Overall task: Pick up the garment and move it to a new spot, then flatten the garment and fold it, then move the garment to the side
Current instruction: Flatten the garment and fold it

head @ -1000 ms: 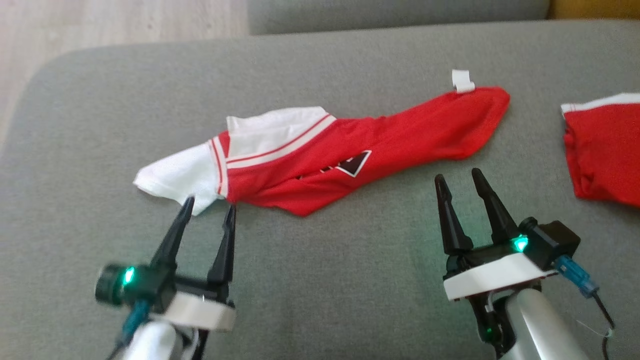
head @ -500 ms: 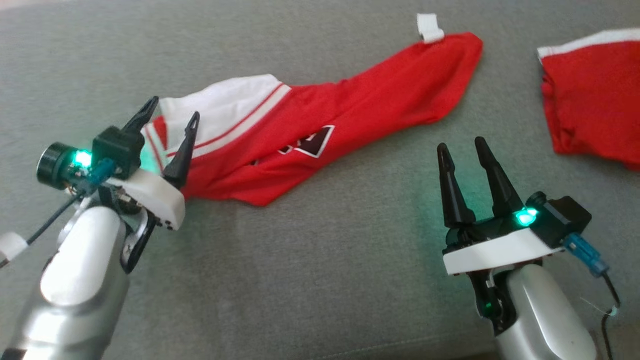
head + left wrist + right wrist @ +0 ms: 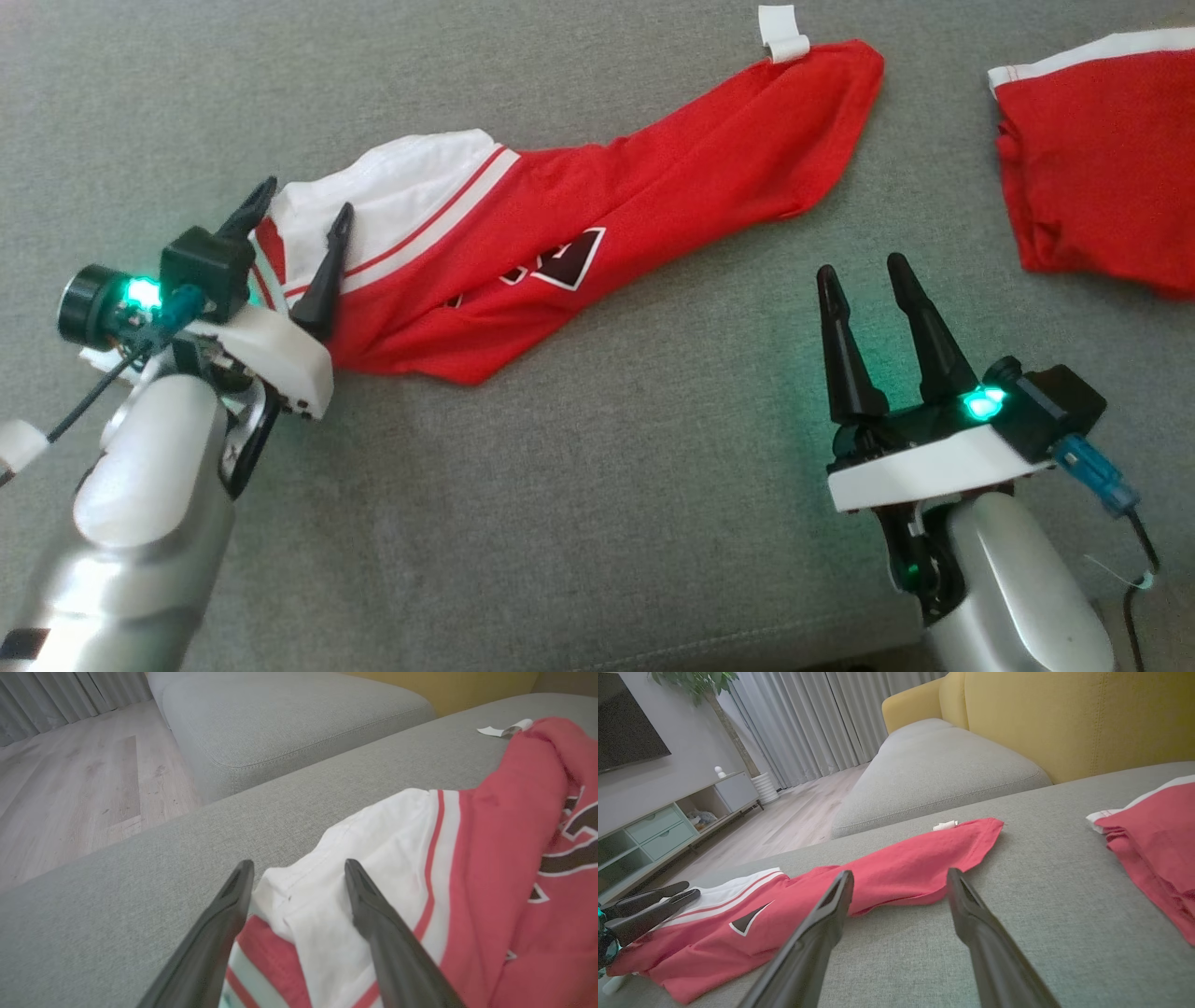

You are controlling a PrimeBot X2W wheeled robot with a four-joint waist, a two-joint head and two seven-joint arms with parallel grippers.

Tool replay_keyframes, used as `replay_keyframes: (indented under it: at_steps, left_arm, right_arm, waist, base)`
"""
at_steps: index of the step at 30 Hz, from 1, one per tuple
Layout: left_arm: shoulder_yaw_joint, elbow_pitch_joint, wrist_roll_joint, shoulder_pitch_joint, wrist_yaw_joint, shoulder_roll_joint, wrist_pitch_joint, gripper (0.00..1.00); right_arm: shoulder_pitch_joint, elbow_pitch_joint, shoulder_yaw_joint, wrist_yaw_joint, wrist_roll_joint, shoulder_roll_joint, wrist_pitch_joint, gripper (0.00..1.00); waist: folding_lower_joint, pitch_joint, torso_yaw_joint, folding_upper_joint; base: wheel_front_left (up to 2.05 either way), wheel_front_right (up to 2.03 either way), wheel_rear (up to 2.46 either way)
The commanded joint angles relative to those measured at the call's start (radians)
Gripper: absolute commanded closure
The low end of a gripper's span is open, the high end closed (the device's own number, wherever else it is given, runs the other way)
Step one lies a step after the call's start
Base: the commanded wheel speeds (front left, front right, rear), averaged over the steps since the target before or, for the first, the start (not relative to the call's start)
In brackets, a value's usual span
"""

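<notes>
1. On the grey sofa cushion (image 3: 597,485), one red-and-white garment (image 3: 607,215) is seen lying rumpled lengthwise.
2. Two pincers are counted: the left pincer (image 3: 308,196) is spread open over its white end; the right pincer (image 3: 860,264) is open, apart from it.
3. One other red cloth (image 3: 1092,168) is seen further right.

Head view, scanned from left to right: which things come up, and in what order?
left gripper, open at the white end of the cloth → red and white garment → right gripper, open → second red garment at the right edge.
</notes>
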Motion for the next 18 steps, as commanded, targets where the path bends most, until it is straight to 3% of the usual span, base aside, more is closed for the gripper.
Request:
replay_keyframes:
  at_steps: [1,2,3,4,18]
  left_arm:
    - [0.023,-0.017,0.001,-0.038,0.006,0.030,-0.011,0.06]
    - [0.019,-0.011,0.000,-0.039,0.005,0.029,-0.011,0.43]
    - [0.013,-0.005,0.000,-0.041,0.003,0.028,-0.007,0.67]
    - [0.008,0.001,-0.001,-0.042,0.001,0.028,-0.005,0.98]
    - [-0.023,-0.095,0.002,-0.124,-0.011,0.056,-0.089,1.00]
  right_arm:
    - [-0.014,-0.030,0.022,-0.001,-0.008,-0.001,-0.011,0.00]
    - [-0.014,-0.029,0.023,-0.001,-0.009,-0.001,-0.011,0.00]
    - [-0.013,-0.028,0.023,-0.001,-0.010,-0.001,-0.011,0.00]
    - [-0.014,-0.028,0.024,-0.001,-0.011,-0.001,-0.011,0.00]
    - [-0.019,-0.017,0.041,-0.001,0.004,-0.001,-0.011,0.00]
  waist:
    - [0.0000,-0.002,0.003,0.0000]
    - [0.0000,-0.004,0.005,0.0000]
    - [0.0000,-0.005,0.007,0.0000]
    - [0.0000,-0.006,0.008,0.0000]
    - [0.0000,-0.042,-0.005,0.0000]
  base:
    - [0.00,0.00,0.00]
    - [0.00,0.00,0.00]
    - [0.00,0.00,0.00]
    - [0.00,0.00,0.00]
    - [0.00,0.00,0.00]
